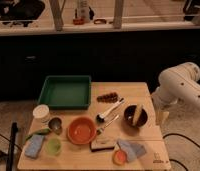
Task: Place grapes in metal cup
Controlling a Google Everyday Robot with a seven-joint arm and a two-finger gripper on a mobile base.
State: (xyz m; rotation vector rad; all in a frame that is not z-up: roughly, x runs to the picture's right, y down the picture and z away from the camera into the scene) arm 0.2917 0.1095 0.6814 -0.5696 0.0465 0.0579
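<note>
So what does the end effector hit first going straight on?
Probably only floor: the end effector seems to point down just off the light wooden table's right edge. Depth unclear.

Grapes lie beside green tray; metal cup stands front-left; hand hangs at right edge of table.

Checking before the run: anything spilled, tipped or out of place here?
Nothing stands out. The grapes lie right of the green tray, the metal cup sits near the orange bowl, and the hand hangs by the right edge of the table.
</note>
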